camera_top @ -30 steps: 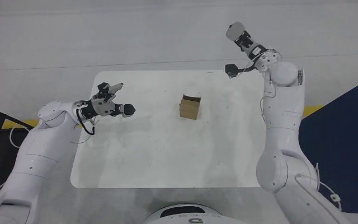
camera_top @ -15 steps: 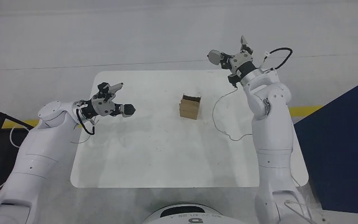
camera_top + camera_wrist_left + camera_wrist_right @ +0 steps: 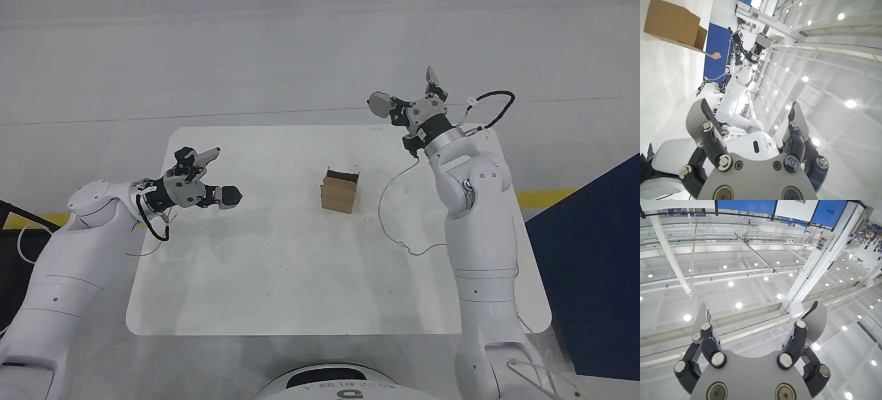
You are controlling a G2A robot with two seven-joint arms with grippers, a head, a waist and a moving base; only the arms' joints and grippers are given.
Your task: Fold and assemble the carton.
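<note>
A small brown carton [image 3: 340, 191] stands upright near the middle of the white table [image 3: 250, 290], its top flaps open. In the left wrist view the carton [image 3: 672, 24] lies far off, one flap sticking out. My left gripper [image 3: 220, 176] hovers over the table's left side, well left of the carton, pointing toward it; it is open and empty [image 3: 749, 111]. My right gripper [image 3: 405, 92] is raised beyond the table's far right corner, apart from the carton. It is open, empty and points roughly level.
A thin cable [image 3: 388, 215] hangs from the right arm and loops over the table right of the carton. A blue floor area [image 3: 600, 250] borders the table's right side. The right arm [image 3: 742, 72] rises beyond the carton in the left wrist view.
The right arm has swung in from the far right toward the table's far edge, its gripper now left of where it was. The left arm and the carton have not moved.
</note>
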